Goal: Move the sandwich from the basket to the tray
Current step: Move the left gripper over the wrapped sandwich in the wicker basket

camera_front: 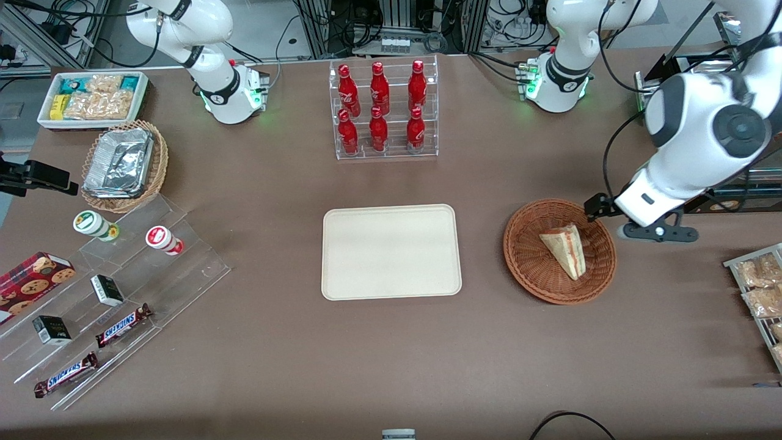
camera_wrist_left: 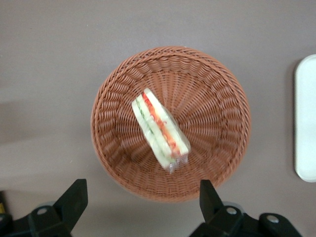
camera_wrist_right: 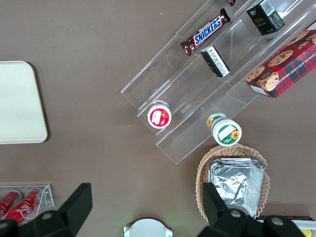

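One sandwich (camera_front: 566, 249) lay inside the basket (camera_front: 526, 267), a round, shallow bowl of reddish-brown woven wicker that sat on the brown surface (camera_front: 281, 342) toward the working arm's end. The working arm bent down from above at that end of the surface, its white wrist housing tilted toward the basket's rim. Its gripper (camera_wrist_left: 140, 202) hovered above the basket, over the rim nearest the arm, with both dark fingers (camera_wrist_left: 74, 197) spread wide apart and nothing between them. In the wrist view the fingertips sat wider apart than the sandwich was long, and clear of it.

The sandwich was a triangular wedge of pale bread in a clear wrapper, resting on its side against the sloping weave. Its long axis ran diagonally across the bowl; in the front view the narrow tip pointed toward the camera and the broad end lay farther away. Red, orange and green filling layers showed as stripes along the cut edge.

The tray (camera_front: 391, 252), flat, cream-beige and rectangular with rounded corners and a low rim, sat beside the basket toward the surface's middle, apart from it.
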Tool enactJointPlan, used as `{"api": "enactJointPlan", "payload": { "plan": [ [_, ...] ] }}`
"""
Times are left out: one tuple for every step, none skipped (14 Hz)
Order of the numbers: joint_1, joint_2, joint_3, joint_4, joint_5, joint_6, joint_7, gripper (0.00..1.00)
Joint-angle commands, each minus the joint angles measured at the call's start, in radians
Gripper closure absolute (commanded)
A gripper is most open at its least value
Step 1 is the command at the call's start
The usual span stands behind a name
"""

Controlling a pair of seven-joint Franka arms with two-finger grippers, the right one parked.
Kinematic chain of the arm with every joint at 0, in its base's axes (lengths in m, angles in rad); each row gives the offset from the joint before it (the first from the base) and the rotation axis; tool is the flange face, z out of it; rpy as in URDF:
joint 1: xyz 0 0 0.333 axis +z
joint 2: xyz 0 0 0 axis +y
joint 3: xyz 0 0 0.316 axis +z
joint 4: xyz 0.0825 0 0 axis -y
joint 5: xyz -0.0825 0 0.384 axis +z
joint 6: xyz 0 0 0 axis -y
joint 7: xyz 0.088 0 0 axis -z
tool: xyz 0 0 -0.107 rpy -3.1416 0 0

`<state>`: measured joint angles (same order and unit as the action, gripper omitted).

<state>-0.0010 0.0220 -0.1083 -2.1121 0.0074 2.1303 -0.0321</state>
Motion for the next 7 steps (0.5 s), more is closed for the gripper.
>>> {"api": "enactJointPlan", "payload": {
  "plan": [
    [0.01, -0.039, -0.007, -0.117, -0.003, 0.127, -0.083, 0.0],
    [0.009, -0.034, -0.007, -0.123, -0.003, 0.137, -0.136, 0.0],
    [0.003, -0.031, -0.007, -0.126, -0.001, 0.145, -0.213, 0.0],
    [0.003, -0.028, -0.007, -0.135, -0.001, 0.161, -0.285, 0.0],
    [0.003, -0.025, -0.008, -0.152, -0.001, 0.193, -0.358, 0.0],
    [0.003, -0.024, -0.008, -0.172, -0.001, 0.227, -0.441, 0.0],
    [0.0, -0.022, -0.008, -0.199, -0.001, 0.278, -0.53, 0.0]
  ]
}}
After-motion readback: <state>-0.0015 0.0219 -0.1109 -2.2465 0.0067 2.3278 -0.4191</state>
